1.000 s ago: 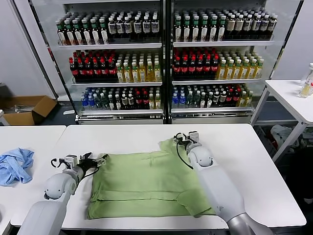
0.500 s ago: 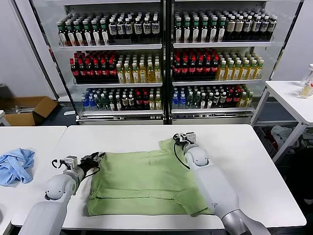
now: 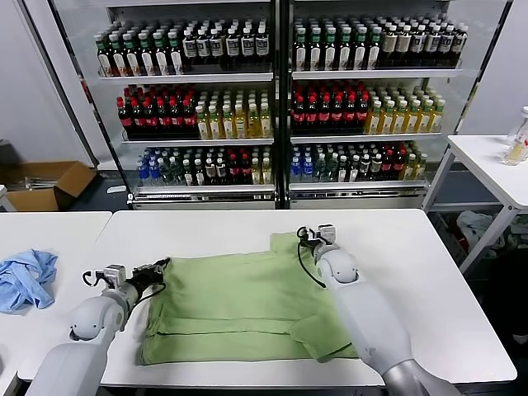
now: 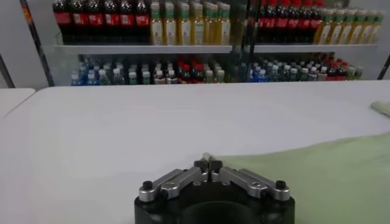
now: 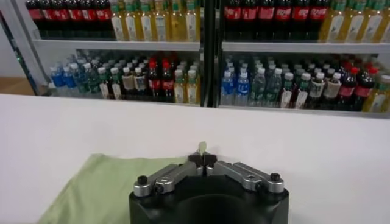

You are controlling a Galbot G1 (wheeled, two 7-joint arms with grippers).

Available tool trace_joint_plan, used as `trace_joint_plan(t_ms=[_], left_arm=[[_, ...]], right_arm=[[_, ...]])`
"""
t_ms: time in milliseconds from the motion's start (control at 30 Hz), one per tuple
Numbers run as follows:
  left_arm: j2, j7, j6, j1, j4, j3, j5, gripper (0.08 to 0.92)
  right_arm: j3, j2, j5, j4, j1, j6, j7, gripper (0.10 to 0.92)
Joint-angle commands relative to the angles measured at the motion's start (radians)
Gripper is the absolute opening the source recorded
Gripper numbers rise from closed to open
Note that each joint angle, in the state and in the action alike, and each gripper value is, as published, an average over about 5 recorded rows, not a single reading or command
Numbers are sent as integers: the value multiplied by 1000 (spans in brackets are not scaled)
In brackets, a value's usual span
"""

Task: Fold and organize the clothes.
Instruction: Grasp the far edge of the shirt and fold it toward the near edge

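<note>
The clothes are one light green shirt, lying mostly flat on the white table, with a folded band along its near edge. My left gripper is at the shirt's far-left corner, shut on the fabric. In the left wrist view the gripper pinches a small tip of green cloth, and the shirt spreads away beside it. My right gripper is at the far-right corner, also shut on the cloth. In the right wrist view a fabric tip pokes out between the closed gripper, with the shirt beside it.
A crumpled light blue cloth lies on the neighbouring table to the left. Behind the tables stands a glass-door cooler full of bottles. A cardboard box sits on the floor at far left, and another white table stands at far right.
Both grippers have gone from open to shut on the shirt's far corners. The left gripper has hardly moved.
</note>
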Motion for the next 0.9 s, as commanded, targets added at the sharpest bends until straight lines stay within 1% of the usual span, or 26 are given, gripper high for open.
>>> trace_joint_plan(t_ms=[33,133,233,467,667,900], left_arm=[[48,-9,-29,121,-177,-39,-99,83],[61,-11,-32,191,-260,-63,-113,83],[65,-15,-33,246,-315,-81,-121,83],[58,-20,-33,332,-363,-110,-116,83],[54,-16,-41,399,-392,-135,-93,83],[62,-2,-22,435,-404,-182,-95,83]], right_arm=[[29,-133,105,333,-150,-25,7,106],[74,-193,123,472,-249,-31,5,106],[113,-232,128,577,-352,-32,2,106],[163,-278,98,759,-536,-24,-2,106],[188,-288,55,842,-616,-16,-6,106],[203,-300,11,877,-674,-8,-8,106]])
